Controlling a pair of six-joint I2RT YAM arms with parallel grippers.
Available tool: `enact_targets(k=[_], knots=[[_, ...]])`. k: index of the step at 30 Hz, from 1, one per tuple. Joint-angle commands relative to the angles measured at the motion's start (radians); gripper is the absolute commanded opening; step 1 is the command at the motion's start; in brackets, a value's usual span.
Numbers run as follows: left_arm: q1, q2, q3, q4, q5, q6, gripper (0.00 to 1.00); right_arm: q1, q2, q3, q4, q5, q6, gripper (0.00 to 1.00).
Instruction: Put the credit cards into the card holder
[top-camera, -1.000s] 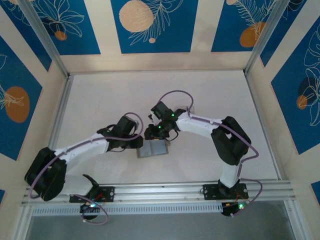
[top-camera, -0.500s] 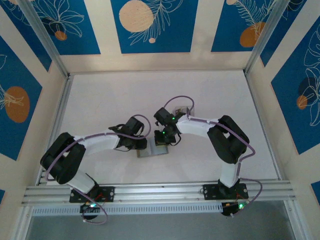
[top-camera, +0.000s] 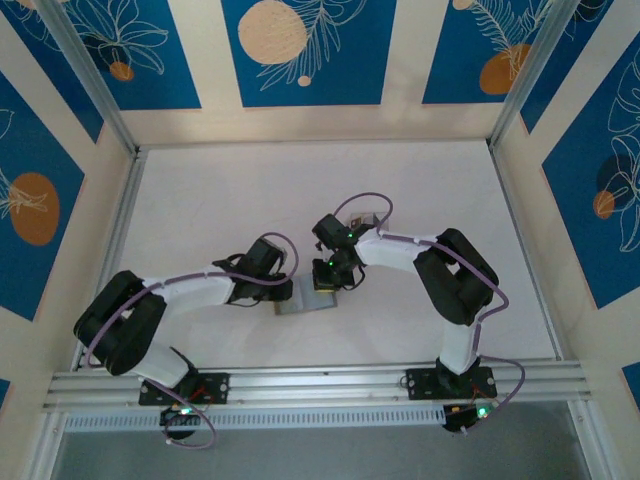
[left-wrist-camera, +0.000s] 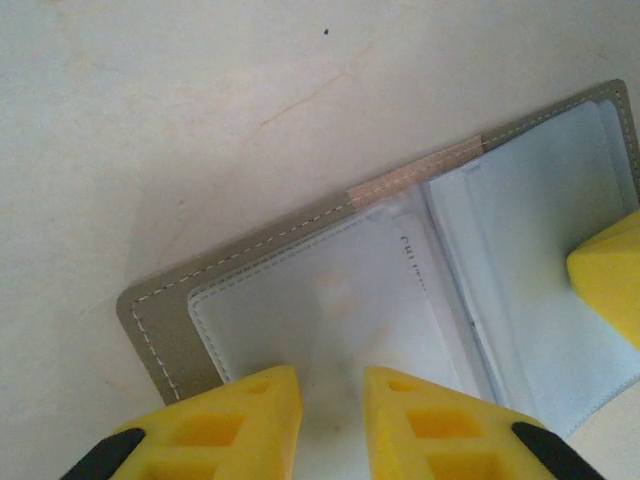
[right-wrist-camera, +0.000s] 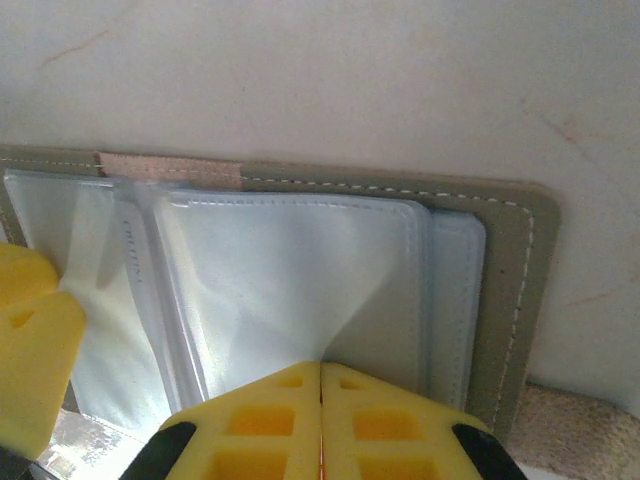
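- Pressing on a clear sleeve of the open grey stitched card holder (right-wrist-camera: 300, 260), the right claw (right-wrist-camera: 320, 385) is pressed together over its middle.
- The left claw (left-wrist-camera: 332, 400), slightly spread, rests on the other leaf. The holder's long axis runs claw to claw, mid-way across the desk (top-camera: 200, 200).
- The credit cards are hard to make out, and both claws hide part of the holder.

The holder (left-wrist-camera: 400, 270) is olive-grey outside with white stitching along its edge. It has a tan strip (left-wrist-camera: 415, 172) at the spine and pale bluish-white glossy sleeves inside. The left gripper (left-wrist-camera: 333, 385) and right gripper (right-wrist-camera: 320, 372) have bright yellow fingers with black bases. Around the holder, the table (top-camera: 200, 200) is cream with faint brownish marks. The arms (top-camera: 190, 292) are white and black, with purple cables (top-camera: 362, 194). Beyond the holder, the walls (top-camera: 300, 50) are beige with blue panels bearing white leaf outlines and peach discs.
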Motion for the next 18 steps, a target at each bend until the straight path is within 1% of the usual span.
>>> enact_targets(k=[1, 4, 6, 8, 10, 11, 12, 15, 18], knots=[[-0.01, 0.003, -0.039, -0.068, -0.027, 0.001, 0.25, -0.01, 0.001, -0.004, -0.029, 0.023, 0.001, 0.11], [-0.01, 0.016, -0.047, -0.048, -0.017, 0.002, 0.25, -0.014, -0.053, 0.026, -0.044, 0.038, -0.025, 0.16], [-0.01, 0.025, -0.052, -0.034, -0.011, 0.001, 0.25, -0.033, -0.094, 0.072, -0.083, 0.06, -0.047, 0.22], [-0.01, 0.033, -0.054, -0.028, -0.007, 0.001, 0.25, -0.062, -0.115, 0.13, -0.141, 0.109, -0.068, 0.23], [-0.01, 0.035, -0.057, -0.02, -0.003, -0.002, 0.25, -0.098, -0.125, 0.194, -0.221, 0.205, -0.084, 0.24], [-0.011, 0.035, -0.057, -0.017, -0.002, -0.003, 0.25, -0.115, -0.124, 0.227, -0.265, 0.274, -0.091, 0.24], [-0.011, 0.035, -0.057, -0.017, -0.003, -0.003, 0.25, -0.129, -0.116, 0.258, -0.309, 0.35, -0.095, 0.27], [-0.011, 0.033, -0.06, -0.015, -0.004, -0.002, 0.25, -0.175, -0.074, 0.338, -0.403, 0.502, -0.112, 0.32], [-0.013, 0.033, -0.061, -0.011, -0.001, -0.002, 0.25, -0.22, -0.035, 0.375, -0.44, 0.575, -0.12, 0.34]])
